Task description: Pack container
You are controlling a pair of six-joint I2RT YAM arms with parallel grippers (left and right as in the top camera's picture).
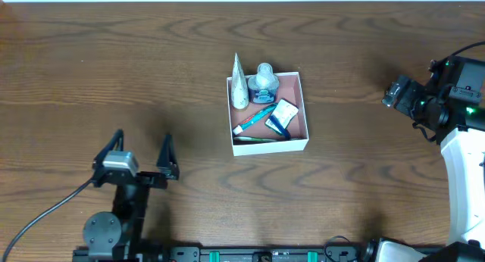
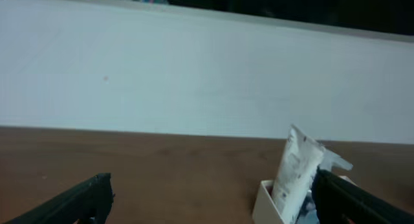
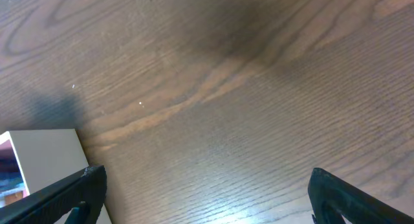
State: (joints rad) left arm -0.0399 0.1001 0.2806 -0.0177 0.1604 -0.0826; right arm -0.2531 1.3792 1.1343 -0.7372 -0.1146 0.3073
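Observation:
The container (image 1: 271, 147), a square white box with a pinkish inside, sits mid-table. In it lie a white tube (image 1: 239, 88) leaning upright at the far left, a round pale bottle (image 1: 264, 82), a blue stick-like item (image 1: 254, 120) and a white-and-blue sachet (image 1: 282, 114). My left gripper (image 1: 144, 152) is open and empty, near the front left, apart from the box. Its wrist view shows the open jaws (image 2: 213, 208), the tube (image 2: 297, 172) and a box wall (image 2: 264, 201). My right gripper (image 1: 392, 92) is far right, open and empty (image 3: 207, 198), with a box wall (image 3: 45, 153) at its left.
The brown wood table (image 1: 114, 65) spreads all round the box. A pale wall (image 2: 194, 75) stands beyond the table's far edge. The arm bases and cables sit at the front left (image 1: 106, 232) and the right (image 1: 466, 171).

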